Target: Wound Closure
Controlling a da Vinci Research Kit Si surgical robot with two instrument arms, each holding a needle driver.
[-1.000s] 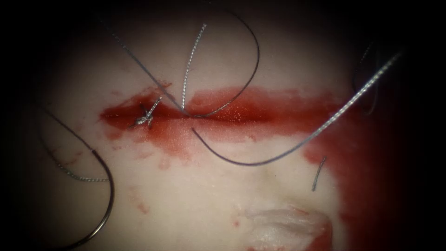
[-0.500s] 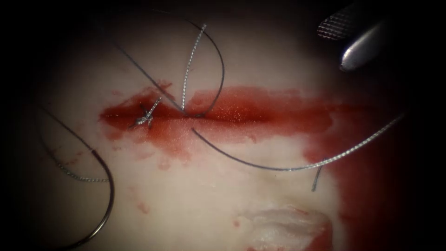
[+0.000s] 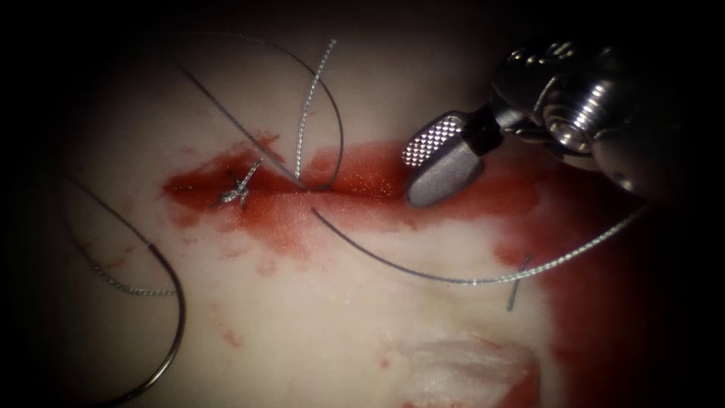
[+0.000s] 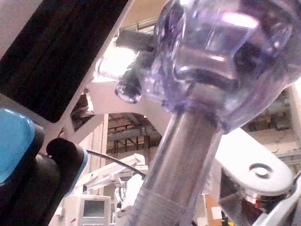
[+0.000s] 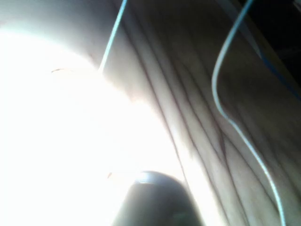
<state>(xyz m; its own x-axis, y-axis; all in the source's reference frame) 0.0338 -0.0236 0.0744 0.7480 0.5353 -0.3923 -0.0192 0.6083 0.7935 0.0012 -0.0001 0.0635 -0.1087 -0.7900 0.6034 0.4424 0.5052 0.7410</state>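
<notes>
Needle (image 3: pixel 170 332) lies loose on tissue (image 3: pixel 317 332) at lower left, below the cut (image 3: pixel 302 193), not in it. Right tool (image 3: pixel 434 162) over the cut, jaws parted, empty. Thread (image 3: pixel 453 278) loops below it; knot (image 3: pixel 238 189) at the cut's left end.

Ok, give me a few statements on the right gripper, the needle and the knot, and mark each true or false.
1. The right gripper is open and holds nothing. True.
2. The needle is clamped in the right gripper. False: it lies on the tissue at the lower left, held by nothing.
3. A knot sits near the cut's left end. True.
4. The right gripper is over the knot. False: it is well right of the knot, above the red fluid.
</notes>
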